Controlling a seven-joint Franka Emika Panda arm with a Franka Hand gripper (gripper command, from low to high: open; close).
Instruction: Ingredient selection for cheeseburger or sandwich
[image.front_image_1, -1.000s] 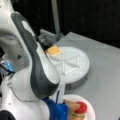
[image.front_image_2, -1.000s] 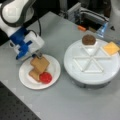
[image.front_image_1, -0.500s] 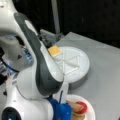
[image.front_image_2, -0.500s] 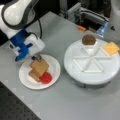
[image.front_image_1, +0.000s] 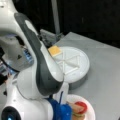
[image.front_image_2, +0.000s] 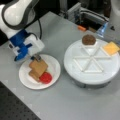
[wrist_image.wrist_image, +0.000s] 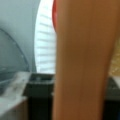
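Sandwich: tan bread squares, red tomato.

The gripper sits tight against the sandwich on the paper plate. Open grey table lies between that plate and the raised divided tray, whose middle wedges are bare.

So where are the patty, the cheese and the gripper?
patty (image.front_image_2: 89, 39): a front view, middle of its round brown top.
cheese (image.front_image_2: 111, 48): a front view, centre of the yellow square.
gripper (image.front_image_2: 37, 57): a front view, at its fingertips, by the top bread square's edge.
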